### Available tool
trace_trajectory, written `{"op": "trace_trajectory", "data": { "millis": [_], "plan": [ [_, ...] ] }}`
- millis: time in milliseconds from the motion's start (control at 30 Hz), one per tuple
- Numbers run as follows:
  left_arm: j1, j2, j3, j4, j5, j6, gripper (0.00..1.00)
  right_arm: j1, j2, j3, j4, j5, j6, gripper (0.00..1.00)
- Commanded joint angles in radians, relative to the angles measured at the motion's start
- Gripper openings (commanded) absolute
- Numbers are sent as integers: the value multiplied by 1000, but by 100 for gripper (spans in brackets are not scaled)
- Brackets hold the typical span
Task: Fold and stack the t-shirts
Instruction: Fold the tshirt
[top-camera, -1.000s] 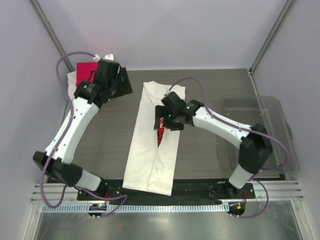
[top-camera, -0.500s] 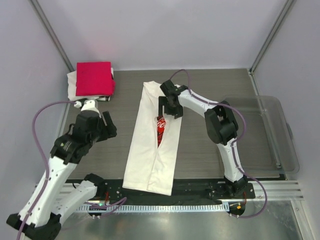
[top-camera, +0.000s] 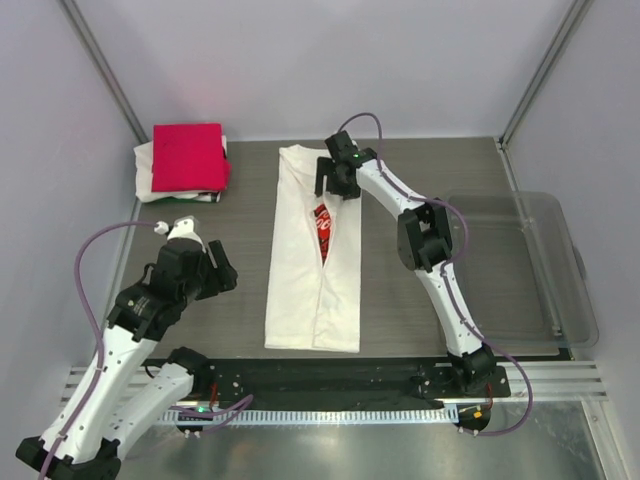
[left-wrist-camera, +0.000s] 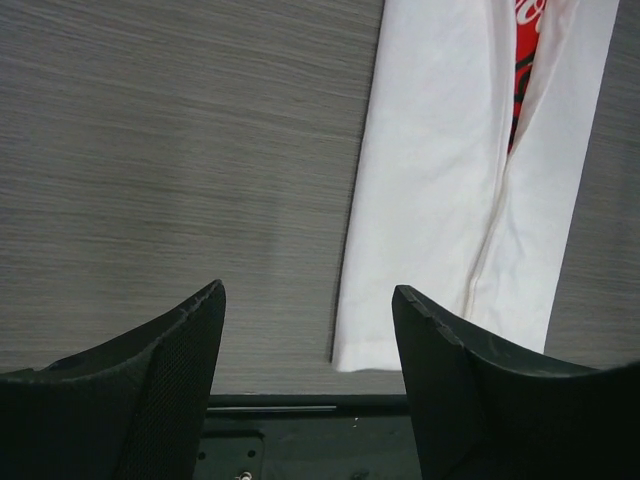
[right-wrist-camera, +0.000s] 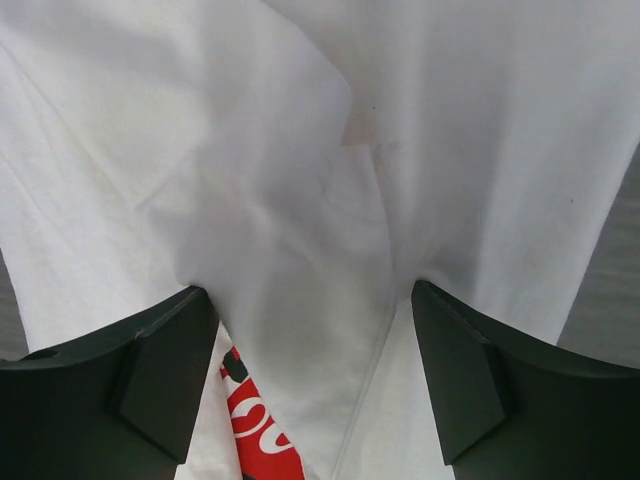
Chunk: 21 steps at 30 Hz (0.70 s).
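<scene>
Lengthwise down the middle of the table (top-camera: 235, 200) lies the printed shirt (top-camera: 300, 290), both sides folded inward until they nearly meet. A narrow strip of its red print (top-camera: 322, 222) shows in the gap between the flaps. Its collar end points to the far edge and its hem toward the arm bases.

The right gripper (top-camera: 335, 185) sits low over the collar end, at the top of the gap. Its jaws stand wide, one finger on each side of a soft bulge of white cloth. The wrist view shows nothing pinched between them; whether the tips touch the fabric I cannot tell.

The left gripper (top-camera: 212, 270) hangs over bare table left of the shirt and apart from it, jaws also wide and empty. Its camera looks past the fingers at the shirt's near left corner.

At the far left corner the pink shirt (top-camera: 187, 157) lies folded square on another folded white shirt (top-camera: 145, 165), whose edges stick out at the left and near sides. A clear tub (top-camera: 505, 197) stands at the table's right edge, well apart from the shirts.
</scene>
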Motion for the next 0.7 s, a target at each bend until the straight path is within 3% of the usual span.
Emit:
{"op": "trace_trajectory", "data": {
  "millis": [0,100,367,467,667],
  "plan": [
    [0,26,17,29,18,-23,69,-45,117,123,34,20,-65,83],
    [0,37,12,35,43,-40,68,-54,121,191,44,-1,-87,86],
    [0,92,-113,139,164,-180,67,-56,-195,64,123,-107,-90,91],
    [-3,124,-179,193,214,-244,66,-54,-307,-56,123,-116,-65,92],
    [-35,112,-351,328,267,-336,63,-22,-707,-601,123,-76,1,93]
  ]
}}
